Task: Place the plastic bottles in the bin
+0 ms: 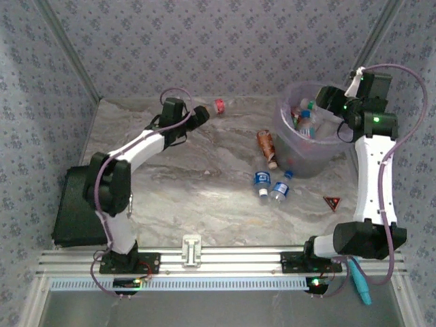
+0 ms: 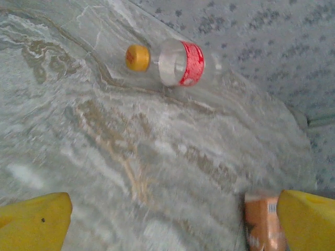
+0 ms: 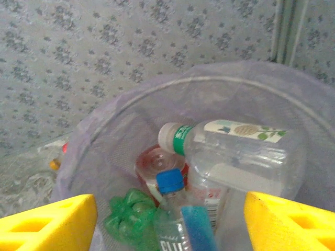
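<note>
Overhead, marble tabletop (image 1: 204, 197) with a lilac-lined bin (image 1: 306, 163) at far right.
Right gripper (image 3: 167, 214) spread wide and empty above the bin, plastic bottles (image 3: 235, 151) heaped inside; left gripper (image 2: 172, 219) wide open near a red-labelled bottle (image 2: 178, 63); three more bottles (image 1: 262, 182) lying beside the bin.
</note>
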### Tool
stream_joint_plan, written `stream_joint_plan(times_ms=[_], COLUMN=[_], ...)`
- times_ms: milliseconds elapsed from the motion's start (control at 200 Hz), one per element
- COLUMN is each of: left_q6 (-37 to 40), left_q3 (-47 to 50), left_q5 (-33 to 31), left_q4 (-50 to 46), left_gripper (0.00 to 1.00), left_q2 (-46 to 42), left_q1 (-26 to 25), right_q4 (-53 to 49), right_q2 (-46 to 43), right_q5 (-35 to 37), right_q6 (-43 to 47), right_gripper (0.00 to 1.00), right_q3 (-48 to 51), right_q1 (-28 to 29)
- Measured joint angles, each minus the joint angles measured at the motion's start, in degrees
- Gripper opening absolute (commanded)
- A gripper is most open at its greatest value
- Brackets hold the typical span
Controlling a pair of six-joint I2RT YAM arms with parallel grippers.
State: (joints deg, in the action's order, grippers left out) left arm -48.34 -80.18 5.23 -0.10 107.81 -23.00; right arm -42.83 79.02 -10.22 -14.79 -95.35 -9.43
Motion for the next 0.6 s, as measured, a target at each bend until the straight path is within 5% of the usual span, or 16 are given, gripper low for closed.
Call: stream_joint_plan(times_ms=[600], left_q6=[-23.8], left_q3=[-28.3], left_q5=[5.6], left_q4=[4.3], left_gripper=[0.92], left_q2=[29.7], left_q1=[4.8], right_q4=[1.3], right_q2=[-2.5], right_q5=[-2.5], right_q6=[-0.2], right_gripper=[0.78], right_q3=[6.7], right_q1=[1.3])
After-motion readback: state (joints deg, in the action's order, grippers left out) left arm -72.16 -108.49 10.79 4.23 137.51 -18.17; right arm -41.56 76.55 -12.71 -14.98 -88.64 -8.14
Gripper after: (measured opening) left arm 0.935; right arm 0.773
